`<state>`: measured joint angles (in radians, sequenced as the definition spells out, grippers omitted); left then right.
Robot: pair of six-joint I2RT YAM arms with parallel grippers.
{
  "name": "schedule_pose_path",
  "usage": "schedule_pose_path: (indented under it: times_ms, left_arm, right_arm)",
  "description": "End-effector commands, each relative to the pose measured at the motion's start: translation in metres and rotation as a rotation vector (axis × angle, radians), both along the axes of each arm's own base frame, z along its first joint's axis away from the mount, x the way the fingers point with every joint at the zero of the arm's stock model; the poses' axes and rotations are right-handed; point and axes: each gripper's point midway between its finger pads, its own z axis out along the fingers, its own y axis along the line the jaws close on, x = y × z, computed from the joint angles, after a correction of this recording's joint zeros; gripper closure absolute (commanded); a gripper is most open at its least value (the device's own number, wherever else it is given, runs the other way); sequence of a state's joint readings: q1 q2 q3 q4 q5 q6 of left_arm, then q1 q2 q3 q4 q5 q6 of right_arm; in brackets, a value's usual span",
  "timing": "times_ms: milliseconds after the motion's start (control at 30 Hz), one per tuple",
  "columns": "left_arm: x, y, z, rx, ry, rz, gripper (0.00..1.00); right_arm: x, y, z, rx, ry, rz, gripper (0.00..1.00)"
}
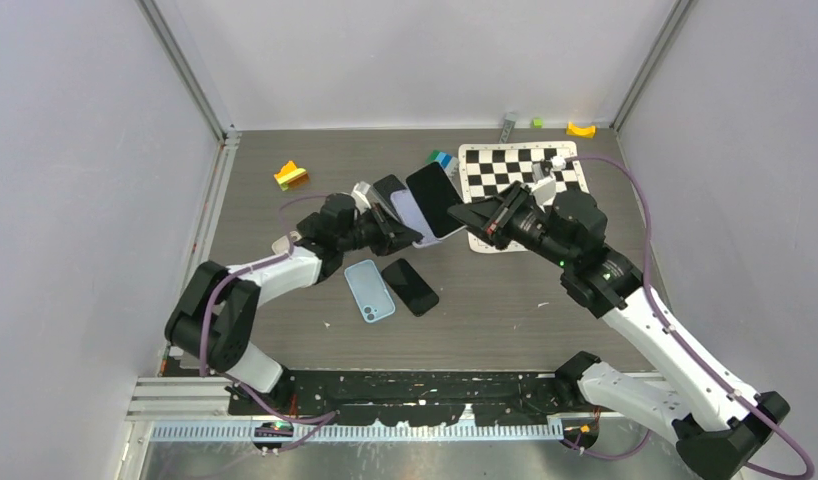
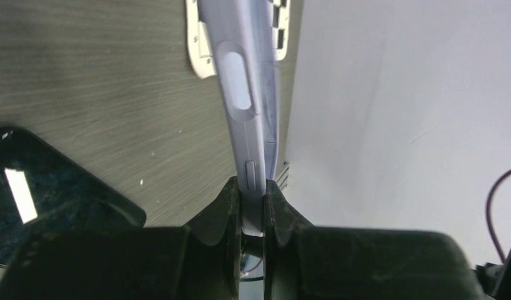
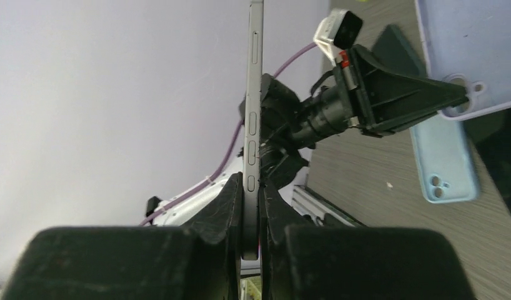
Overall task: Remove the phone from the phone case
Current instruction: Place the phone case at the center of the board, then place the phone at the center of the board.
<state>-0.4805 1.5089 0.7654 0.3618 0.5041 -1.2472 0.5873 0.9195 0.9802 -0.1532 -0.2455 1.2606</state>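
Both were closed: left tool (image 2: 253, 190) on lavender silicone phone case (image 2: 239, 100), right tool (image 3: 252, 194) on slim grey-edged black phone (image 3: 253, 94), above mid dark wood-grain worktop (image 1: 545, 300). Phone appeared clear of case; only setting down remained.

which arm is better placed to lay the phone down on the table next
Right. The right gripper is shut on the phone, which its wrist view shows apart from the lavender case. The left gripper pinches only the case, so it can simply hold.
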Motion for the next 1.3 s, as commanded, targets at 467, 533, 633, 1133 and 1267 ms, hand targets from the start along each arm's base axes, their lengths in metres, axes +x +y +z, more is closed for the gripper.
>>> schedule_pose_path:
  times_ms: [467,533,633,1133,1267]
  left_arm:
    - [-0.08,-0.113,-0.094,0.083,0.315,-0.231,1.0]
    - [-0.09,-0.116,-0.103,0.091,0.367,-0.225,0.95]
    - [-0.1,-0.113,-0.114,0.105,0.439,-0.207,0.83]
    - [-0.116,-0.103,-0.103,0.146,0.474,-0.202,0.01]
    - [-0.115,-0.099,-0.089,0.18,0.434,-0.206,0.0]
  right_arm:
    - [0.0,-0.133,-0.181,-0.596,0.361,-0.435,1.0]
    - [0.002,-0.138,-0.19,-0.61,0.366,-0.447,1.0]
    - [0.012,-0.139,-0.201,-0.615,0.339,-0.449,1.0]
    - [0.009,-0.143,-0.287,-0.605,0.534,-0.328,0.78]
    - [0.002,-0.159,-0.297,-0.659,0.595,-0.349,0.69]
